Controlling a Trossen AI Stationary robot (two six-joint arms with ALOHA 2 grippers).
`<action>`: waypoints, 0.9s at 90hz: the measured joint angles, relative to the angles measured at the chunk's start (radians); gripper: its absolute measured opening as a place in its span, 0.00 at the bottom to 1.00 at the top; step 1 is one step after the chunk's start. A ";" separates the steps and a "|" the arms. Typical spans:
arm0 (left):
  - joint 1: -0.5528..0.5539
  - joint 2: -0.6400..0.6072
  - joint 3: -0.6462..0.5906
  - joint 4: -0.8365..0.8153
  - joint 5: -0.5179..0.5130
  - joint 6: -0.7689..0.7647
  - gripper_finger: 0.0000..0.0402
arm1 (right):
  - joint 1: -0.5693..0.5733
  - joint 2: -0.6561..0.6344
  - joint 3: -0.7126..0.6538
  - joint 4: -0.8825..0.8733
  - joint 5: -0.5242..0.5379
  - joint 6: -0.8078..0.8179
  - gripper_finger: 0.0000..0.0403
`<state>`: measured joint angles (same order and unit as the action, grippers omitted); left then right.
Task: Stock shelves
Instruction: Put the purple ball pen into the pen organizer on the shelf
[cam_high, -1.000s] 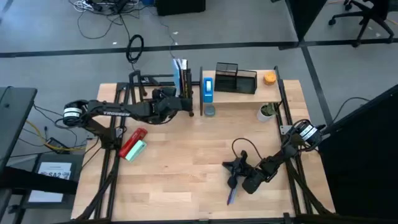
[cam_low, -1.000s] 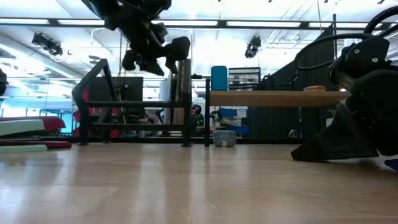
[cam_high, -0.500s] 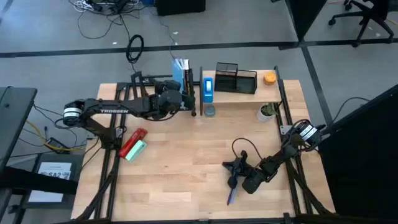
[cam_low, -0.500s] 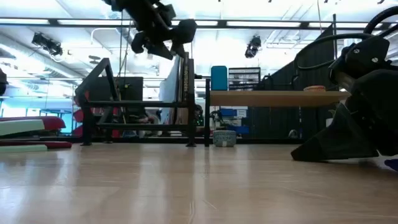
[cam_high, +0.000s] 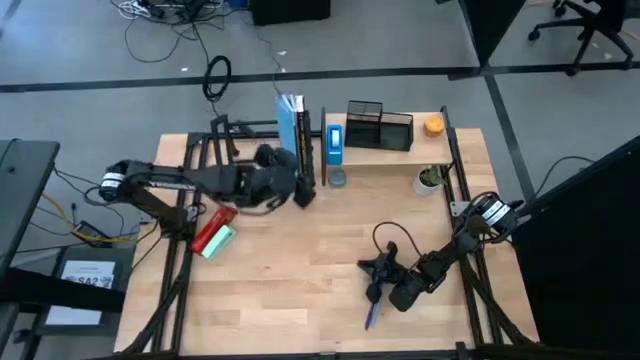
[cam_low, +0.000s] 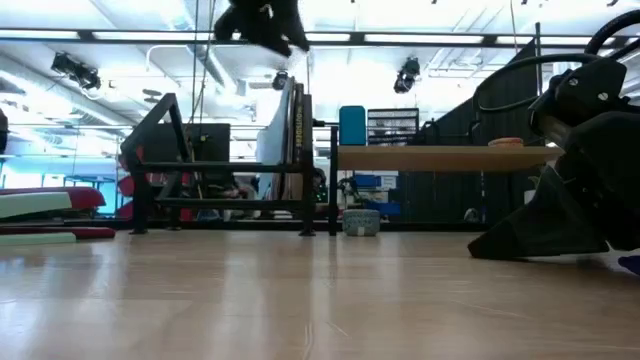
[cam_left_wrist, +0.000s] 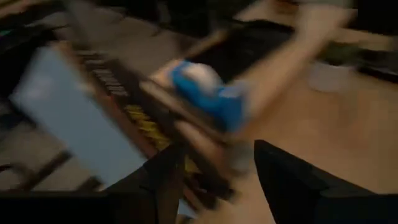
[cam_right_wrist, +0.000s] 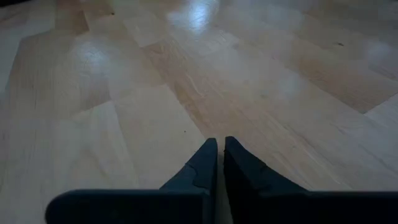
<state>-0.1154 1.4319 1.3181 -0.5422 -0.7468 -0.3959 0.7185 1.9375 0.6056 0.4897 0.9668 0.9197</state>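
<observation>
High view: left gripper (cam_high: 300, 193) sits at the near right corner of the black tube rack (cam_high: 222, 150), just near of the upright books (cam_high: 296, 140) standing at the rack's right end; its fingers point toward the wood-board shelf (cam_high: 395, 152), which stands to the right of the rack at the table's far edge. That shelf carries a blue box (cam_high: 335, 140), a black mesh organizer (cam_high: 380, 126) and an orange object (cam_high: 433, 125); a small grey tub (cam_high: 338, 179) and a small potted plant (cam_high: 430, 179) sit on the table (cam_high: 300, 270) just near of it. Red and green items (cam_high: 214, 232) lie at the left. Right gripper (cam_high: 377, 270) rests on the table near right, a blue pen (cam_high: 371, 316) just near of it. Low view: books lean in the rack, left gripper above them, apart from them. Left wrist view: blurred; 2 dark fingers (cam_left_wrist: 292, 180) stand apart with nothing between them. Right wrist view: fingers (cam_right_wrist: 202, 165) pressed together, holding nothing, over bare wood.
</observation>
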 joint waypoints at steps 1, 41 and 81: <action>-0.011 0.000 0.000 -0.002 0.001 -0.005 0.43 | 0.000 -0.004 0.000 0.000 -0.002 -0.008 0.00; -0.384 0.123 -0.061 0.193 -0.051 -0.142 0.43 | 0.039 -0.601 0.000 -0.034 -0.199 -0.708 0.05; -0.429 0.374 -0.062 0.400 -0.088 -0.083 0.43 | 0.080 -0.775 0.000 -0.633 -0.691 -0.626 0.40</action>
<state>-0.5444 1.8056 1.2560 -0.1422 -0.8347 -0.4788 0.7985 1.1625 0.6056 -0.1436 0.2756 0.2934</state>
